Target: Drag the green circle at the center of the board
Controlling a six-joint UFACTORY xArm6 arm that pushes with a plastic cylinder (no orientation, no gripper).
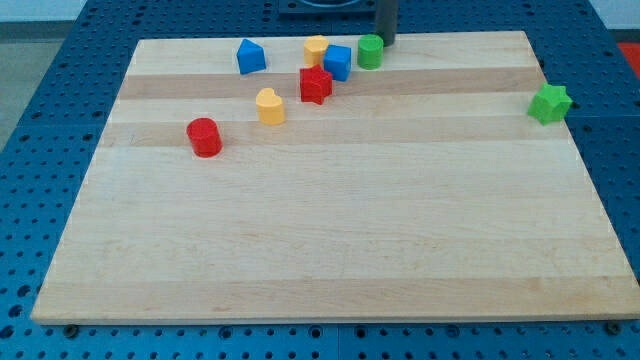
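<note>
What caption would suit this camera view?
My tip rests behind the green circle at the board's top edge, far from its center.

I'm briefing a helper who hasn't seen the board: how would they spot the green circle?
Look along the wooden board's top edge, a little right of its middle. There the green circle stands just left of my tip, with the blue cube on its other side. It is round; the other green block, the green star, sits alone at the right edge.

Green circle (371, 51) stands upright near the view's top edge, seemingly touching my tip (386, 42)
</note>
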